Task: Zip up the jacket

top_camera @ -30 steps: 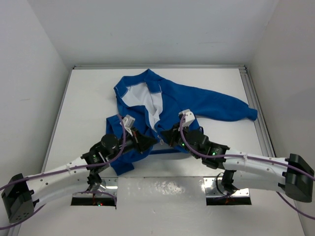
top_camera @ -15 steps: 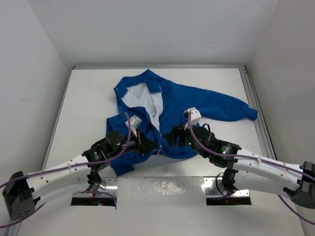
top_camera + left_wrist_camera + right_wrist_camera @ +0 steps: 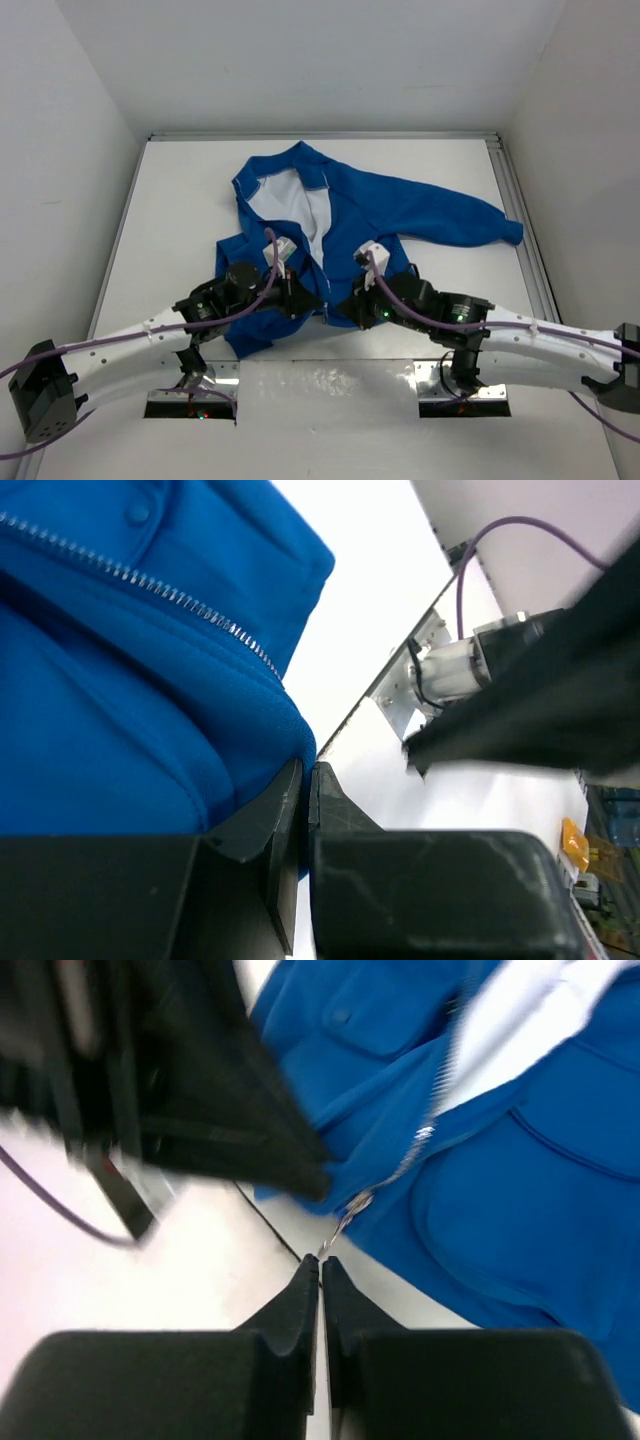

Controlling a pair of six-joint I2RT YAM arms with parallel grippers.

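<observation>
Left end effector [image 3: 307,775]: fingers pressed together, pinching the bottom hem of the jacket [image 3: 400,205] just below the end of a zipper row [image 3: 150,585]. Right end effector [image 3: 321,1265]: fingers pressed together, tips at the lower end of the small metal zipper pull [image 3: 352,1208]; cannot tell whether the pull is caught between them. Both work close together at the near hem. Jacket lies on the white table [image 3: 180,200], front open, white lining showing, collar toward the far side, one sleeve stretched right.
</observation>
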